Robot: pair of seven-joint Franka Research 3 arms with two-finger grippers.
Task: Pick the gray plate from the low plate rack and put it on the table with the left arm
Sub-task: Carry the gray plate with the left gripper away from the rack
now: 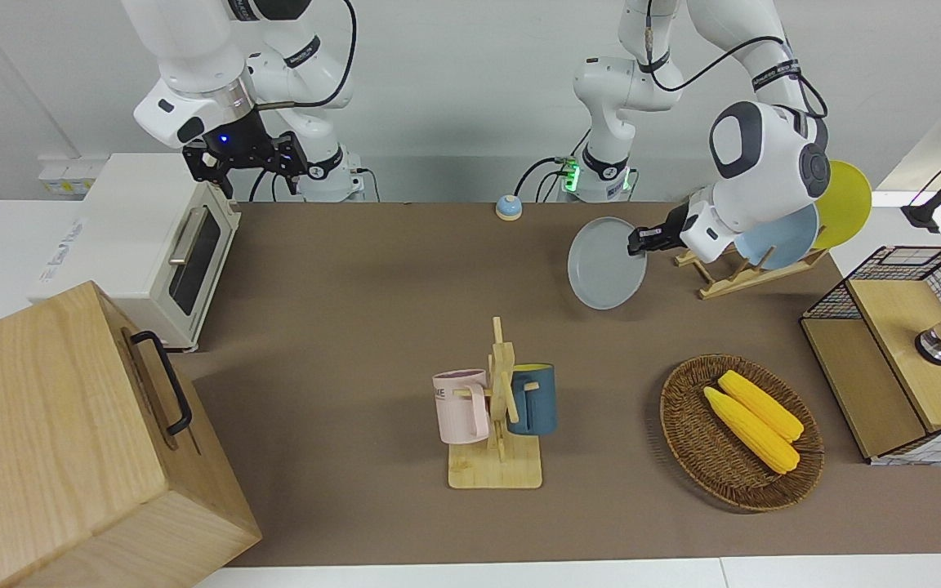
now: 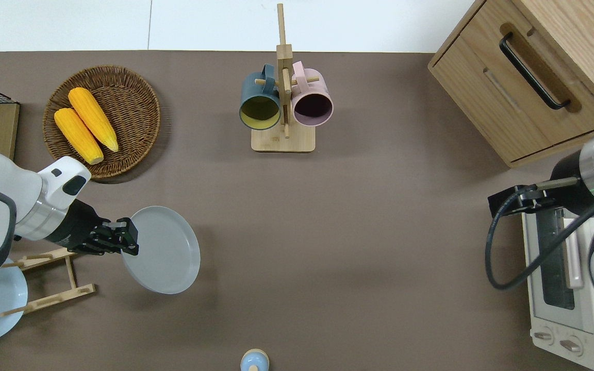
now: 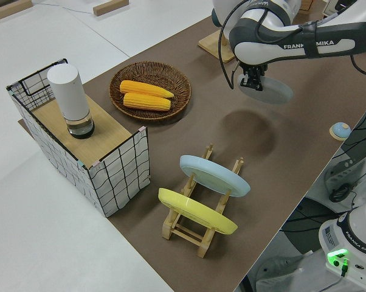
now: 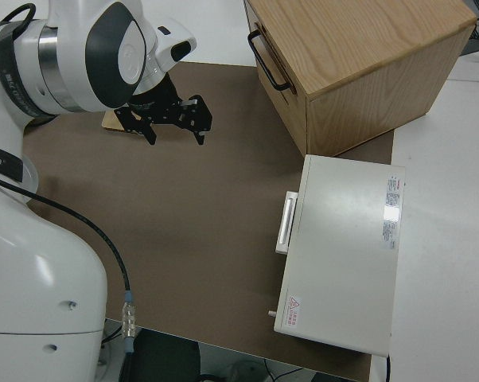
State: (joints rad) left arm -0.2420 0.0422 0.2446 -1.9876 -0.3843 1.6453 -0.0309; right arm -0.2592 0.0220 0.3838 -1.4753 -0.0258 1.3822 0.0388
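Note:
My left gripper (image 2: 127,242) (image 1: 638,241) is shut on the rim of the gray plate (image 2: 165,250) (image 1: 604,263) and holds it tilted in the air over the brown table (image 2: 328,232), clear of the low plate rack (image 2: 49,281) (image 1: 736,273). The plate also shows in the left side view (image 3: 269,91), with its shadow on the mat below. The rack holds a light blue plate (image 1: 781,237) and a yellow plate (image 1: 845,202). My right arm is parked, its gripper (image 1: 246,159) open.
A wicker basket (image 2: 137,149) with two corn cobs (image 2: 85,123) lies farther from the robots than the plate. A mug tree (image 2: 283,103) with two mugs stands mid-table. A small blue bell (image 2: 254,359), a toaster oven (image 2: 565,304), a wooden drawer box (image 2: 529,77) and a wire crate (image 1: 903,343) are also around.

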